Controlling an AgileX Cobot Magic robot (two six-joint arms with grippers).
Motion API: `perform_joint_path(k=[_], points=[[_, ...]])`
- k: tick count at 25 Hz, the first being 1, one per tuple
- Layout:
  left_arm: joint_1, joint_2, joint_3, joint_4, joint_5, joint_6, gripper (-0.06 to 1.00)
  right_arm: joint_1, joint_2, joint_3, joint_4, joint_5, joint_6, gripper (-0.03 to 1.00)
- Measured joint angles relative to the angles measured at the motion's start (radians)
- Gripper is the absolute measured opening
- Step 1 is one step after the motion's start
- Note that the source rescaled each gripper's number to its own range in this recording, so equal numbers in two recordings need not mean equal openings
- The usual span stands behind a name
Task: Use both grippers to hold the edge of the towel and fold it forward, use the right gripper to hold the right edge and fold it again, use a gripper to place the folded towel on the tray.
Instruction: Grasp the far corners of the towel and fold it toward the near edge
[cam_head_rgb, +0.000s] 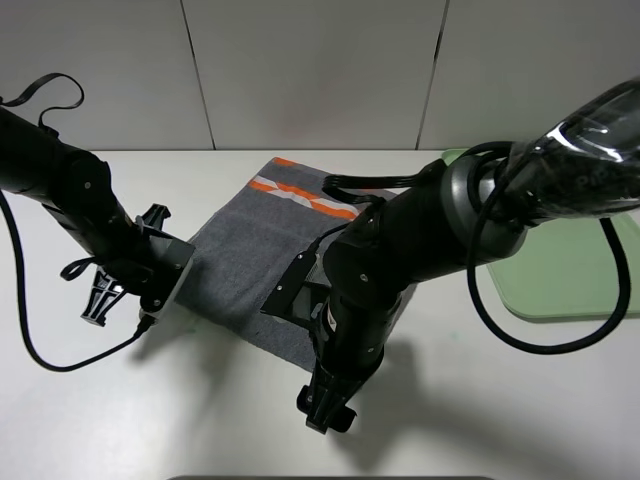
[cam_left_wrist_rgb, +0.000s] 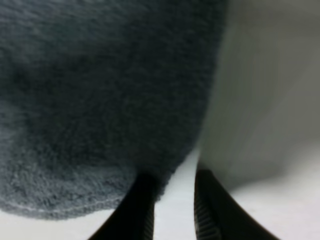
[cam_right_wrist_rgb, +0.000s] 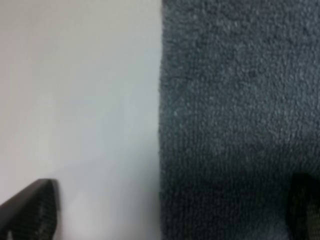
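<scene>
A dark grey towel (cam_head_rgb: 255, 255) with an orange and white band at its far end lies flat on the white table (cam_head_rgb: 520, 400), turned at an angle. My left gripper (cam_head_rgb: 105, 298) hangs at the towel's near left edge. In the left wrist view (cam_left_wrist_rgb: 175, 180) its fingers (cam_left_wrist_rgb: 142, 200) stand a narrow gap apart with bare table between them, and the towel (cam_left_wrist_rgb: 100, 100) is beside one finger. My right gripper (cam_head_rgb: 325, 408) is at the towel's near edge. In the right wrist view (cam_right_wrist_rgb: 170, 210) it is wide open, straddling the towel's edge (cam_right_wrist_rgb: 162, 125).
A pale green tray (cam_head_rgb: 560, 275) lies at the right of the table, partly hidden behind my right arm. A white panelled wall stands behind the table. My right arm covers the towel's near right part.
</scene>
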Motion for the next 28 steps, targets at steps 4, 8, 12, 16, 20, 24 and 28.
perform_joint_path(k=[4, 8, 12, 16, 20, 24, 28], points=[[0.0, 0.0, 0.0, -0.027, -0.031, -0.004, 0.3, 0.0, 0.0, 0.0, 0.0, 0.0, 0.0, 1.0], [0.001, 0.0, 0.0, -0.079, -0.05, -0.004, 0.37, 0.0, 0.0, 0.0, 0.0, 0.001, 0.0, 1.0], [0.001, -0.001, 0.0, -0.165, -0.068, -0.004, 0.38, 0.0, 0.0, 0.0, 0.0, 0.001, 0.0, 1.0], [0.001, -0.021, 0.002, -0.214, -0.077, -0.004, 0.46, 0.0, 0.0, 0.0, 0.0, 0.002, 0.0, 1.0], [0.001, -0.043, 0.013, -0.232, -0.056, -0.006, 0.51, 0.0, 0.0, 0.0, 0.0, 0.002, 0.0, 1.0], [0.001, -0.066, 0.025, -0.232, -0.006, -0.01, 0.53, 0.0, 0.0, 0.0, 0.002, 0.003, 0.0, 1.0], [-0.005, -0.099, 0.029, -0.232, 0.009, -0.01, 0.53, 0.0, 0.0, 0.0, 0.002, 0.004, -0.004, 1.0]])
